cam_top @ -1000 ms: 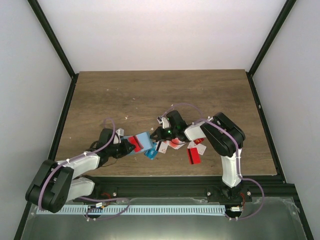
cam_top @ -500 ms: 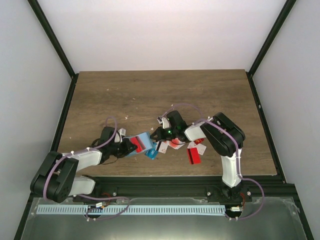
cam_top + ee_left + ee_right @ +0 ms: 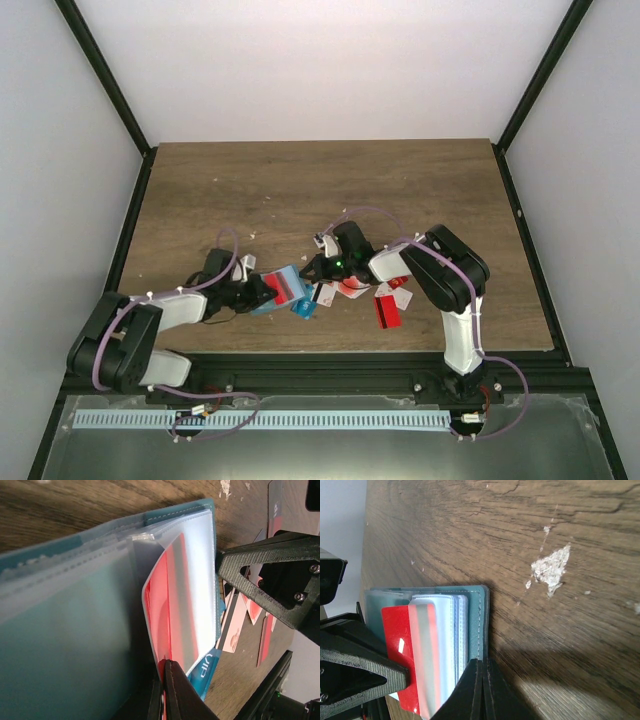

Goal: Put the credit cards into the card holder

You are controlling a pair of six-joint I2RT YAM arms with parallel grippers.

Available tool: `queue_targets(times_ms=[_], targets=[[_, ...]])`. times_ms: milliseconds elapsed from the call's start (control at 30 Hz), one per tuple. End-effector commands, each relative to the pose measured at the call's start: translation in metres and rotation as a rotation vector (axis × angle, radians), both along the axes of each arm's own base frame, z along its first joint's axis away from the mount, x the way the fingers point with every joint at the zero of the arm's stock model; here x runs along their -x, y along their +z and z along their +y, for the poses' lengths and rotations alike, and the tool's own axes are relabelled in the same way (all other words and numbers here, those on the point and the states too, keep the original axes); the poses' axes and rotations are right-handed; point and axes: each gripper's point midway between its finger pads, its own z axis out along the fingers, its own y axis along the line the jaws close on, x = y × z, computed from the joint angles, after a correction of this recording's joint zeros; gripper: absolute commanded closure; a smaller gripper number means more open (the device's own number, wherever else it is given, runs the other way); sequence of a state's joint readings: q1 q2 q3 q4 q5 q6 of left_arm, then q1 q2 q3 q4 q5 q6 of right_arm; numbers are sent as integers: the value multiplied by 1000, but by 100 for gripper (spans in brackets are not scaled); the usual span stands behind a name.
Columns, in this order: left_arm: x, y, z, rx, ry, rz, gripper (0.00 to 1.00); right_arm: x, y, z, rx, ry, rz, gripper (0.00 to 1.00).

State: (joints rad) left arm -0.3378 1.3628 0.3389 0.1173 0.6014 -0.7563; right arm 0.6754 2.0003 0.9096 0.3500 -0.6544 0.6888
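1. Top view: my left fingers (image 3: 260,291), closed on a red card (image 3: 282,289), had nudged it further into the card holder (image 3: 296,274), near the counter's (image 3: 400,190) front edge.
2. Left wrist: the red card sat partway in, so insertion was nearly done.
3. Right wrist: my right fingers (image 3: 481,685) pinched the card holder's edge shut, steadying it.

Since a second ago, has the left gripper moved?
Yes. The left gripper slid slightly right along the table's near edge, pushing its red card further into the card holder.

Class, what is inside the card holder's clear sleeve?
A red card, partly in, its end sticking out in the left gripper. Other sleeves of the card holder are covered.
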Motion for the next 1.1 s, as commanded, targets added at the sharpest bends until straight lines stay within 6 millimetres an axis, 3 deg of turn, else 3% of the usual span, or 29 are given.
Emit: queue_targets(times_ms=[0, 633, 967, 1067], targets=[[14, -23, 6, -65, -24, 90, 96, 19, -20, -2, 49, 48, 75, 99], [6, -29, -9, -19, -89, 116, 95, 20, -21, 1, 35, 53, 101, 99], [13, -14, -3, -38, -69, 105, 68, 17, -19, -2, 52, 26, 96, 99], [17, -13, 2, -60, -66, 111, 64, 16, -18, -2, 54, 20, 94, 99]])
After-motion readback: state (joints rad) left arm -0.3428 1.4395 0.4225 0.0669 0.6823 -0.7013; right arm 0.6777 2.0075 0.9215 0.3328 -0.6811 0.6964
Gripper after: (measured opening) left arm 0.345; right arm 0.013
